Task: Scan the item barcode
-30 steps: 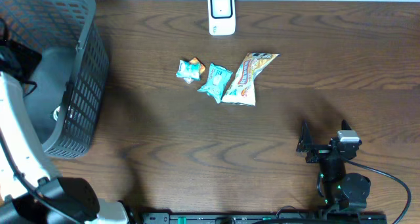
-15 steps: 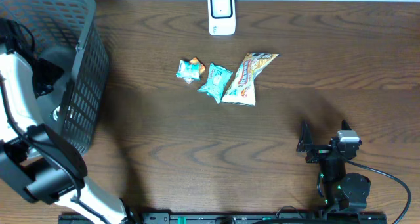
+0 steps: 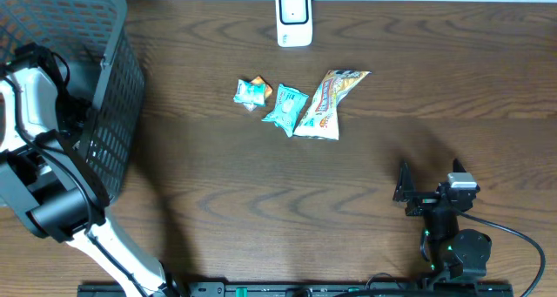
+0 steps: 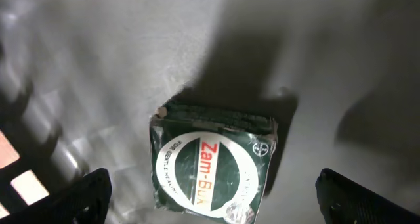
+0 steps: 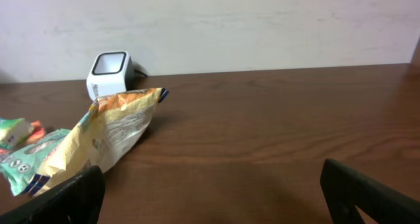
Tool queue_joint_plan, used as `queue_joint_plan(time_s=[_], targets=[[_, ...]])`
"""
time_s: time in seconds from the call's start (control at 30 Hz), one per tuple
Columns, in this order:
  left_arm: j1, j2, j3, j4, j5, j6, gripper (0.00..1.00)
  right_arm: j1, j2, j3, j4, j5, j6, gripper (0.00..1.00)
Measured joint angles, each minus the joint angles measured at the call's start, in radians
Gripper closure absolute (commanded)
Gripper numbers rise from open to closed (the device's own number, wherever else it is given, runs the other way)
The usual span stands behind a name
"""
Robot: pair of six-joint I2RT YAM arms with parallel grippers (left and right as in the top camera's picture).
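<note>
A dark green Zam-Buk box (image 4: 213, 159) lies flat on the grey floor of the basket (image 3: 113, 114). My left gripper (image 4: 211, 184) hangs just above it, open, with one finger on each side of the box and neither touching it. In the overhead view the left arm (image 3: 30, 88) reaches down into the basket and hides the box. The white barcode scanner (image 3: 294, 16) stands at the table's far edge and also shows as the scanner (image 5: 109, 73) in the right wrist view. My right gripper (image 3: 430, 179) rests open near the front right, with nothing between its fingers.
Three packets lie mid-table: a small teal-and-orange one (image 3: 251, 92), a teal one (image 3: 285, 108) and a yellow snack bag (image 3: 326, 103). The snack bag (image 5: 108, 135) lies ahead-left of the right gripper (image 5: 213, 184). The basket's mesh walls surround the left gripper.
The left arm has swung from the far left edge over the basket rim and down inside the basket. The right arm and the table items have not moved.
</note>
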Motion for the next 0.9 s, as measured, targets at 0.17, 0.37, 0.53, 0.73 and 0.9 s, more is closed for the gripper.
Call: queue_joint_plan(time_s=[0.17,0.37,0.53,0.73,0.9], targets=[[0.001,0.000,-0.018,0.027,0.009,0.003,0.02,0.000,0.000,0.000,0.000,0.000,0.000,0.01],[0.005,0.000,-0.078,0.077,0.016,0.003,0.02,0.000,0.000,0.000,0.000,0.000,0.000,0.01],[0.008,0.000,-0.116,0.122,0.018,0.003,0.02,0.000,0.000,0.000,0.000,0.000,0.000,0.01],[0.019,-0.005,-0.129,0.154,0.025,0.003,0.02,0.000,0.000,0.000,0.000,0.000,0.000,0.01],[0.027,-0.011,-0.142,0.167,0.045,0.008,0.02,0.000,0.000,0.000,0.000,0.000,0.000,0.01]])
